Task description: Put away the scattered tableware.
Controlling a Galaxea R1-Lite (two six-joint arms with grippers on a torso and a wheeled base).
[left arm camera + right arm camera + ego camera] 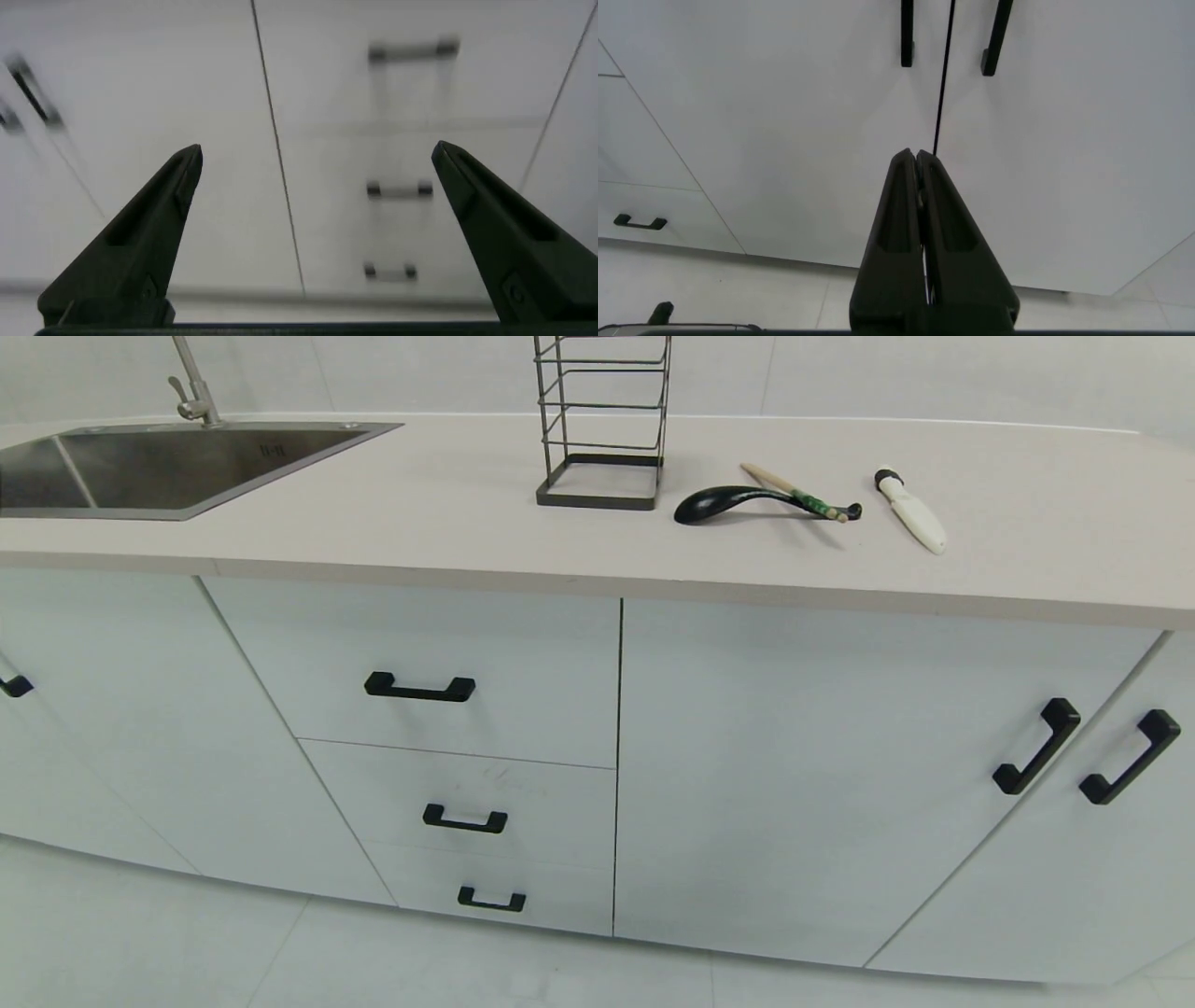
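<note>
Our left gripper (318,149) gapes wide and our right gripper (916,154) is pinched closed on nothing, both facing the cabinet fronts (794,756). Nothing is put away yet: the black spoon (738,504), chopsticks (792,490) and white utensil (913,513) lie on the countertop (373,532) right of the wire rack (602,429), with the spoon lengthwise left-to-right, bowl toward the rack.

You see black right gripper (916,154), fingers pressed together, tips facing flat white cabinet doors (785,112). Two black bar handles (907,33) flank door seam. Small black drawer handle (639,222) well apart from them.
</note>
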